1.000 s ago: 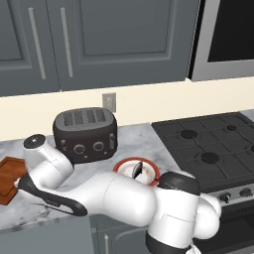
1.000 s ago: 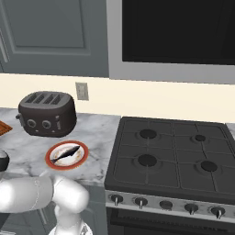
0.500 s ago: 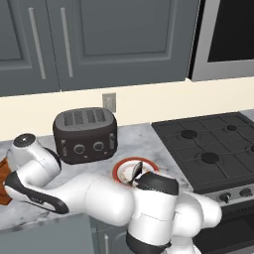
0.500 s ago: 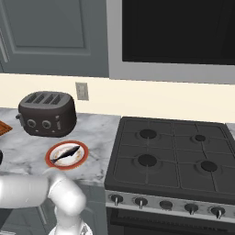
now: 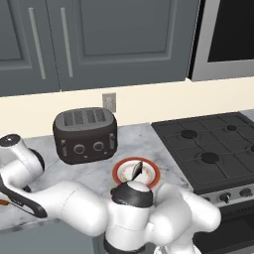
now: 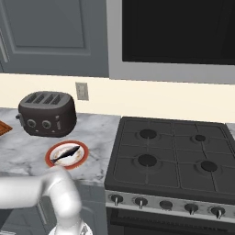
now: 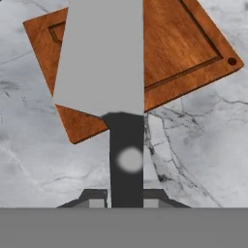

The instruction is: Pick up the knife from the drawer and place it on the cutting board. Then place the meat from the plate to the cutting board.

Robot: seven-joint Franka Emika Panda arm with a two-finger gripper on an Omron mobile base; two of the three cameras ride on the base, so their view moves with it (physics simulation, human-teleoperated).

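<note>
Knife (image 7: 104, 68) fills the upper middle of the hand view, its broad silver blade running up out of the top of the frame and its black handle dropping straight down to the bottom, where the gripper (image 7: 125, 199) has its two dark fingertips closed against the handle from either side. Behind the blade, across the top of that frame, lies the cutting board (image 7: 184, 43), a reddish-brown wooden rectangle with a groove near its edge, turned at an angle so that one corner points to the lower left and another to the right. It rests flat on the grey-veined marble counter (image 7: 203, 160); whether the blade touches the wood or hangs above it cannot be told.

In the left base view the plate (image 5: 151, 171) sits in the lower middle, orange-red rimmed, just behind the arm's dark joint, with the meat (image 5: 136, 170) lying on its white centre. In the right base view the same plate (image 6: 51, 159) is at lower left with the fish-shaped meat (image 6: 67, 152) across it. A dark toaster (image 5: 86, 135) stands behind the plate, left of centre, near a wall outlet (image 5: 109, 102). The black stove (image 6: 170, 158) takes the right half of the right base view.
</note>
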